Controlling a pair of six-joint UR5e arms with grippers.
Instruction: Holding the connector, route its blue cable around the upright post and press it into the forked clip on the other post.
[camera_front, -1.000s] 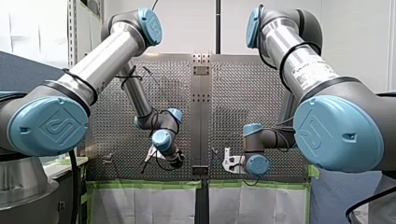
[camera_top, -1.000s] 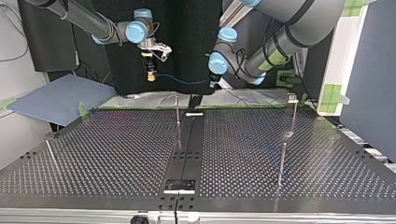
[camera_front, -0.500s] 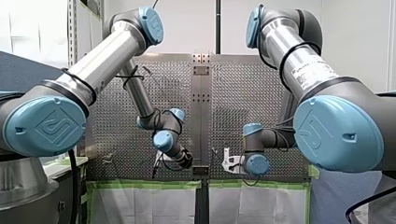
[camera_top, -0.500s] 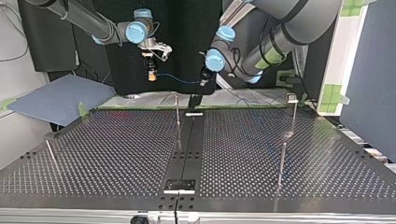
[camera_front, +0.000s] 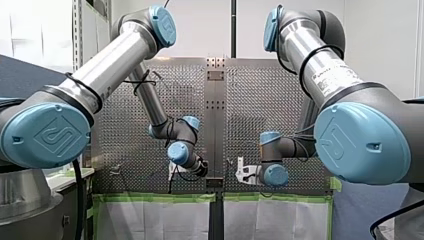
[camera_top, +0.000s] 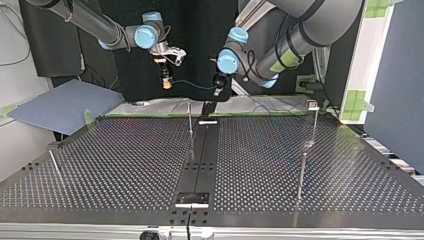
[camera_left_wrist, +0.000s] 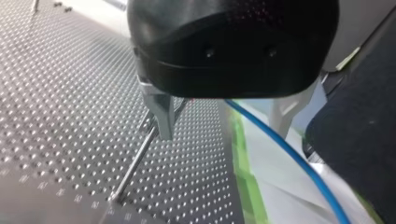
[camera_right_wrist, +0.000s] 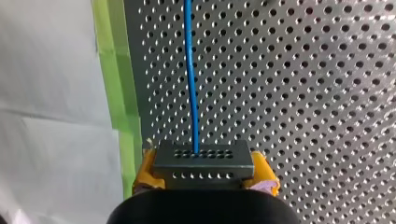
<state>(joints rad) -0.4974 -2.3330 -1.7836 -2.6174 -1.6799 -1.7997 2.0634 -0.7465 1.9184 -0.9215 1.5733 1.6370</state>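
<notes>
My right gripper (camera_right_wrist: 205, 173) clamps the dark connector (camera_right_wrist: 203, 161) between yellow pads (camera_right_wrist: 264, 169) above the desk's (camera_top: 125, 165) far edge, and its thin, likely limp blue cable (camera_right_wrist: 190, 84), best steered close to the connector, passes through my unclenched left gripper (camera_left_wrist: 223, 133).

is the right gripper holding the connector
Yes, the right gripper has its yellow pads pressed against both sides of the connector.

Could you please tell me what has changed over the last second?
My left gripper has swung toward the top view's left, nearer my right gripper, which edged slightly toward that view's right, so the blue cable span between them is shorter. The connector stays clamped in my right gripper; the posts have not moved.
</notes>
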